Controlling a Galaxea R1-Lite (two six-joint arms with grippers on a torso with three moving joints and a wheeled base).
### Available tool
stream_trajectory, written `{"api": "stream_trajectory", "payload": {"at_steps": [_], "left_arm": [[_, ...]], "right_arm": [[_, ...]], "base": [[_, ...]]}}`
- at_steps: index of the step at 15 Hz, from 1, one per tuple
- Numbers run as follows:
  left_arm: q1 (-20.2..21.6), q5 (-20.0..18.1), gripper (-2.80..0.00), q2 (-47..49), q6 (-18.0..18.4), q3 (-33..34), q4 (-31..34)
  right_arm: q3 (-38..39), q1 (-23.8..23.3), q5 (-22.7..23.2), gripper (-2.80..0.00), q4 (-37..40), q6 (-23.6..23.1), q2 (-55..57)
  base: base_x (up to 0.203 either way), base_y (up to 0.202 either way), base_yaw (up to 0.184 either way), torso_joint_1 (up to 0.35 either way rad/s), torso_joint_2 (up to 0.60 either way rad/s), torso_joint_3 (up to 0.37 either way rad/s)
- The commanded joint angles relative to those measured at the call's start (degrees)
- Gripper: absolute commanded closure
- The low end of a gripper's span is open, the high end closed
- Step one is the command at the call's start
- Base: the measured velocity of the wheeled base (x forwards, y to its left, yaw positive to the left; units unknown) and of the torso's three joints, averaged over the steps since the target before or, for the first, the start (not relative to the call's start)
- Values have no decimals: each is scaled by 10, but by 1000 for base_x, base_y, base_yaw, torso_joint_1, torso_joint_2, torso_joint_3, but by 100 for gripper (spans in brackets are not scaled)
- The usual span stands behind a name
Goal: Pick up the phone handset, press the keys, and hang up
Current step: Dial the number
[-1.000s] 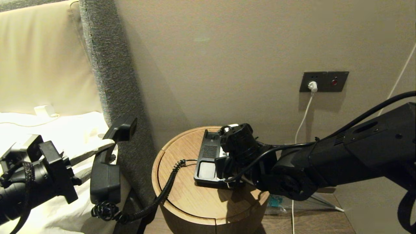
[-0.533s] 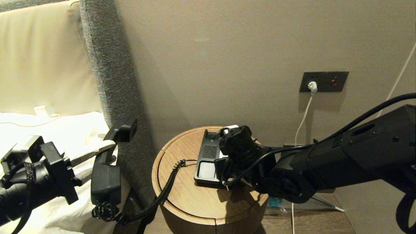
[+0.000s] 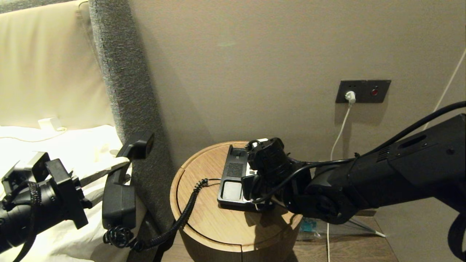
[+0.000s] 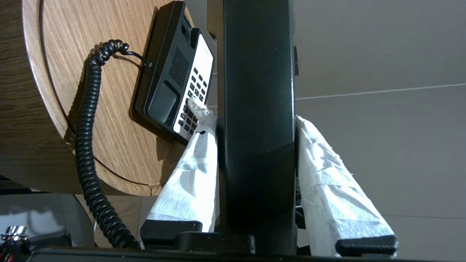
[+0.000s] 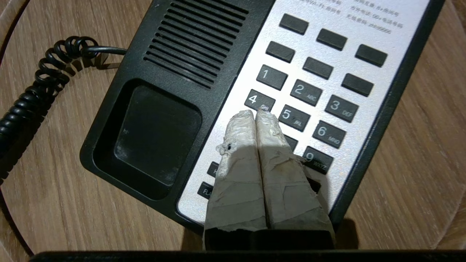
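i had the left end effector [image 4: 256, 120] clamped on the phone handset [image 3: 120, 189], its two white-wrapped fingers [image 4: 327, 171] pressed against either side of the black grip. the handset hung off to the left of the round wooden surface [image 3: 218, 222], over the white bedding [image 3: 72, 145], roughly upright with one thick end up near the grey headboard edge [image 3: 120, 91]. its coiled cord [image 3: 182, 214] ran from the lower end up over the rim of the surface to the phone base [image 3: 233, 178].

the right end effector [image 5: 256, 114] was over the base with its taped fingers pinched together, nothing between them. their tips sat at the keys [image 5: 313, 91], right at the edge of the key marked 4; i could not tell whether they were actually pressing it. the empty cradle [image 5: 149, 134] lay just beside the cream faceplate.

on the wall behind, a white plug [image 3: 350, 96] sat in a dark socket plate [image 3: 363, 91].
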Motion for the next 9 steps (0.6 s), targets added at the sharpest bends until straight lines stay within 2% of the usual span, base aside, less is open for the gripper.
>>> {"api": "stream_trajectory", "payload": {"at_steps": [1,9], "left_arm": [[0,-2,0,-4,-4,1,-2],[0,-2,0,-13,-4,8,-2]], "right_arm": [[4,0,-2,0,-2,2,-12],[31,16,-2,0,-1,0,-25]], "base": [[0,0,0,0,0,0],[0,0,0,0,0,0]]}}
